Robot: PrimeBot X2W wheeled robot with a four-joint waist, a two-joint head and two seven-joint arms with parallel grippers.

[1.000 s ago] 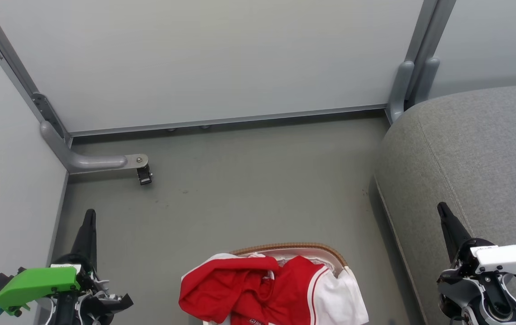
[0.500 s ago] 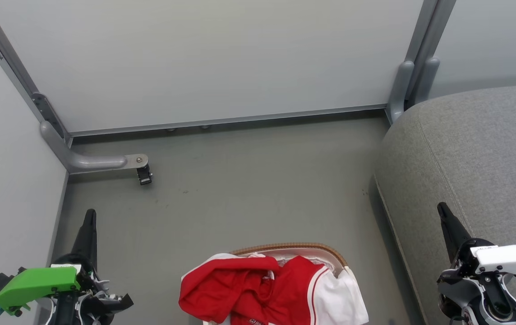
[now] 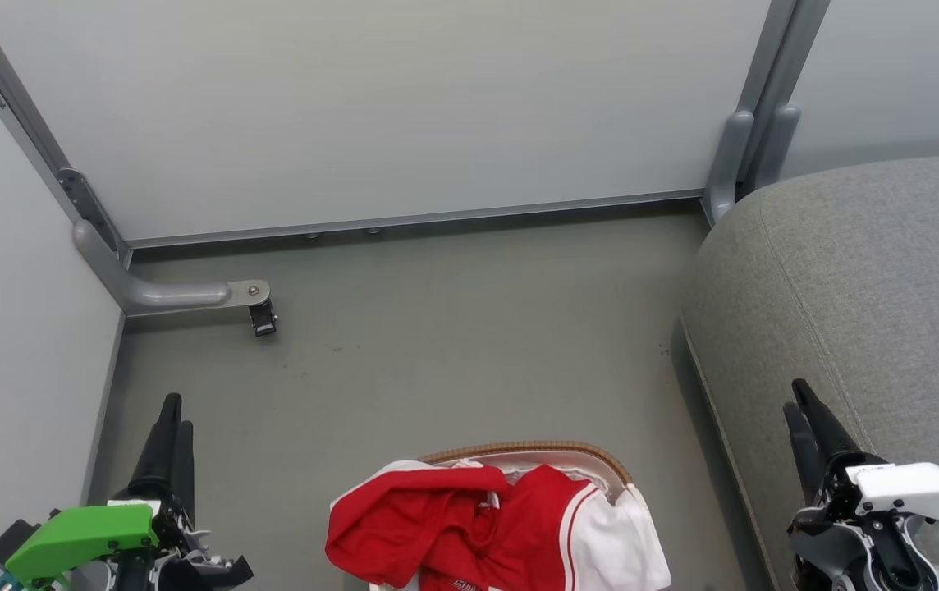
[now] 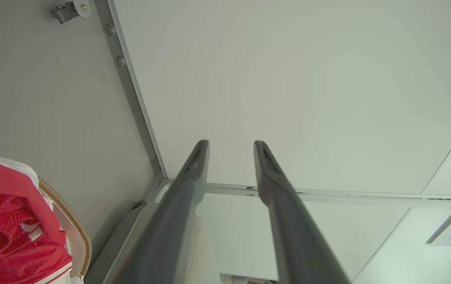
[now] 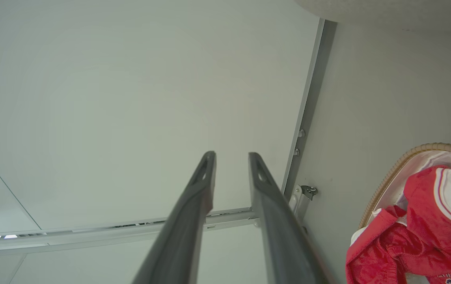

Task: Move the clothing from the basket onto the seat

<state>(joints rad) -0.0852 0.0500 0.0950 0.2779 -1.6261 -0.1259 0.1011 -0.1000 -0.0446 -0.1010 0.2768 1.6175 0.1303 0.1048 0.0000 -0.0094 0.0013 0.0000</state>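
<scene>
Holding left gripper point(image 3: 176, 414) and right gripper point(image 3: 796, 398) parted, empty, we find red-and-white jersey clothing point(image 3: 469, 525) in oval white brown-rimmed basket point(image 3: 519, 449) between both finger pairs, grey fabric seat point(image 3: 872, 271) beside right fingers point(image 3: 821, 428).

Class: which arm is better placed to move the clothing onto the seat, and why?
Probably right: the right gripper, open, is beside the grey fabric seat and as near the red jersey clothing as the left gripper.
</scene>
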